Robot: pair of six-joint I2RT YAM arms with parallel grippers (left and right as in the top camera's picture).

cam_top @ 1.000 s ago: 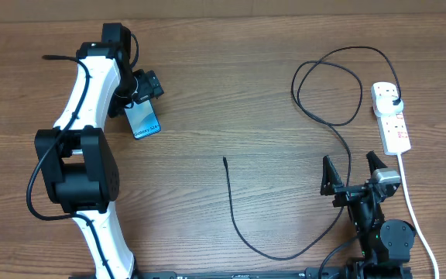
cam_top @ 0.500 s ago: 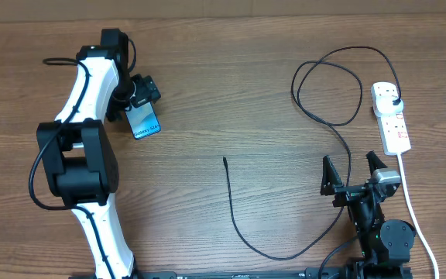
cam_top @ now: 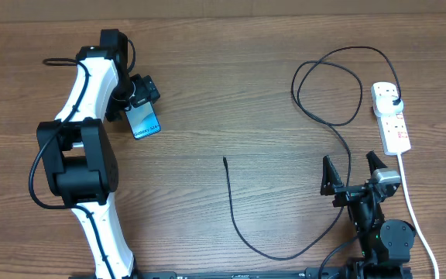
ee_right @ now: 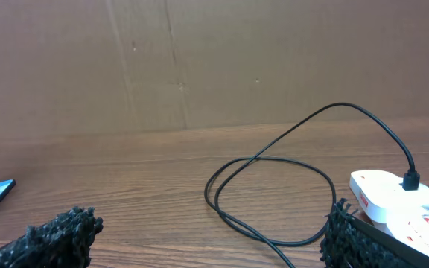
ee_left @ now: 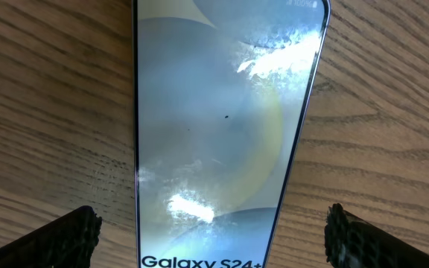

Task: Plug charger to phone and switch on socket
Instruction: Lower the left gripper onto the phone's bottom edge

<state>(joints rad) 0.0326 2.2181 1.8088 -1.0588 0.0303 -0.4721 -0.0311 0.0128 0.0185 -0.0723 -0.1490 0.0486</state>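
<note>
Lowered slightly since a second ago, left gripper hangs spread wide over the Galaxy S24+ phone, seemingly not touching; charger tip lies right of the phone, right gripper, jaws likewise apart, farther right

Phone: slim, black frame, lit blue screen reading "Galaxy S24+", lying flat, face up, at left.
Charger: thin black cable, 1 loop near the socket. Tip lies free at centre, well apart from the phone. Plug sits in the socket's far outlet.
Socket: white strip, red marks, flat at right.
</note>
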